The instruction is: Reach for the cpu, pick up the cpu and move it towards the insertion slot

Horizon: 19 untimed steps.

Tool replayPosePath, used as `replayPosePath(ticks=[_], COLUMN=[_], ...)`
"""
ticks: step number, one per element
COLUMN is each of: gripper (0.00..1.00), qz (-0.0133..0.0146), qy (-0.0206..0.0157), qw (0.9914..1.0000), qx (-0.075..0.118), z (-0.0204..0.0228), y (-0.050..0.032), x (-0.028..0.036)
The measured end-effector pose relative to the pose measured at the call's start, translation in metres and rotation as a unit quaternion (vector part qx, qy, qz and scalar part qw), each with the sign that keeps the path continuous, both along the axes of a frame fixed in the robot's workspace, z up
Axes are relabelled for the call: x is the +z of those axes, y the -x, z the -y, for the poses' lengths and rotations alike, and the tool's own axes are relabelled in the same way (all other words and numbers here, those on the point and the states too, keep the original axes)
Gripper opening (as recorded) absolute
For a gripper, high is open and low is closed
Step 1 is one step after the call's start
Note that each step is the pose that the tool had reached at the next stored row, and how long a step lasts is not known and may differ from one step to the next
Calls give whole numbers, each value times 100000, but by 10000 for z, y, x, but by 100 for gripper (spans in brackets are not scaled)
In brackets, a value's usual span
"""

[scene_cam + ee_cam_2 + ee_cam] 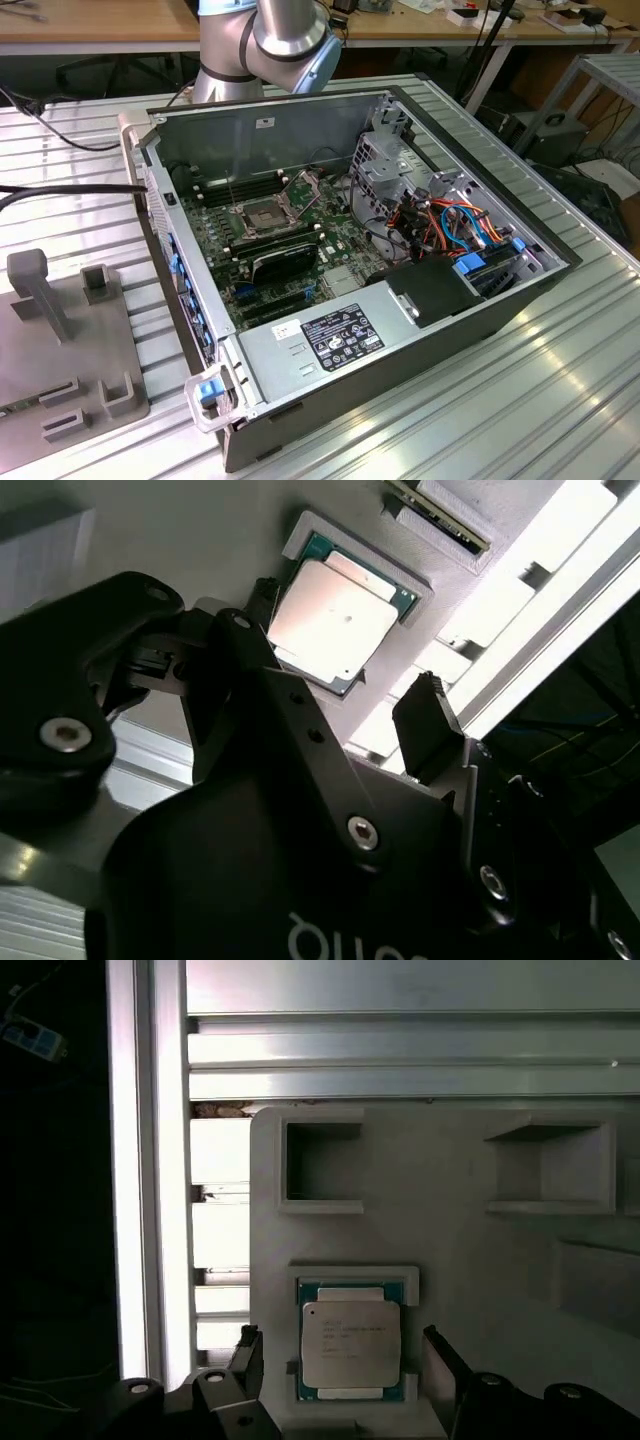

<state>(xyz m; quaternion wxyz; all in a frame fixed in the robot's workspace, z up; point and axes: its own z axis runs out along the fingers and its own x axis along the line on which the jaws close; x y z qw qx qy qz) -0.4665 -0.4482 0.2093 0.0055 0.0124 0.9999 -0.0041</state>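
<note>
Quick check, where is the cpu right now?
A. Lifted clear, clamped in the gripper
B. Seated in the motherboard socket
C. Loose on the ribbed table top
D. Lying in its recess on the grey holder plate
D: in the first wrist view the cpu lies flat in its framed recess on the grey holder plate. The gripper is open, with one finger on each side and a gap to both.

You see the arm [290,35] cut off by the exterior view's upper edge, and the grey fixture plate [100,345] by its left. In the second wrist view, the gripper [342,640] body hides part of the holder [300,532] around the cpu [333,618].
</note>
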Motion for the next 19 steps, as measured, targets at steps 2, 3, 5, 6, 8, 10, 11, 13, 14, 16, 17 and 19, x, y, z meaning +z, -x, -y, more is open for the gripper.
replayPosePath(ticks=[2,3,5,6,8,10,11,13,14,16,17,19], gripper=[74,74,74,74,74,74,74,74,74,74,74,74], qz=[-3,-6,-3,-6,-6,-13,5,-4,-3,-14,-16,-4], qy=[103,106,103,104,107,112,100,125,126,133,135,128], qw=[100000,100000,100000,100000,99999,99999,99999,99999,99999,99999,99999,99999], qx=[-158,-166,-166,-171,-302,-387,-396,-406,-403,-409,-408,-411], z=[-1,-1,-2,-2,-8,-19,-23,-30,-30,-31,-31,-31], y=[-3,-3,-4,-5,-11,-20,-23,-24,-24,-23,-24,-24], x=[-23,-37,-66,-83,-122,-142,-154,-184,-191,-198,-198,-204])
